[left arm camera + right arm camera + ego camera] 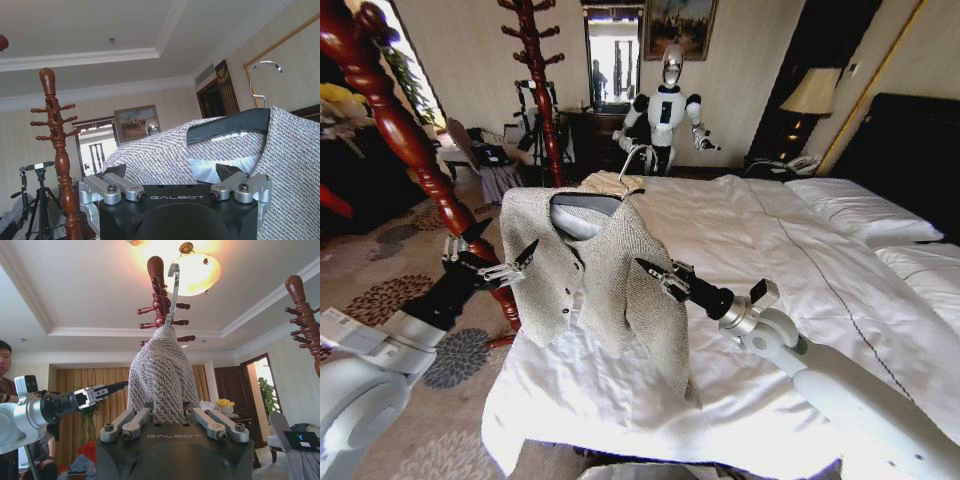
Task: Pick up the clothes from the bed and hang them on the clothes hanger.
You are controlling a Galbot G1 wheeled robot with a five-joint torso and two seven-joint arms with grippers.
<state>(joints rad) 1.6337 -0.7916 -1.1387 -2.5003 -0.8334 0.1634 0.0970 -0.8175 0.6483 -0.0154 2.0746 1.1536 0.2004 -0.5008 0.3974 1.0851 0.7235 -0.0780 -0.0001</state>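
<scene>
- A grey-beige knit cardigan (590,270) hangs on a slim black hanger (588,203) with a silver wire hook (632,165) — raised above the near corner of the bed (790,290), its hem trailing on the white duvet.
- The left pincer (505,268) sits at one shoulder of the cardigan, its fingers spread apart and gripping nothing.
- The right pincer (655,274) is closed on the cardigan's other side, pinching the knit fabric.
- A reddish-brown wooden coat stand (425,165) rises beside the bed, just behind the left pincer.
</scene>
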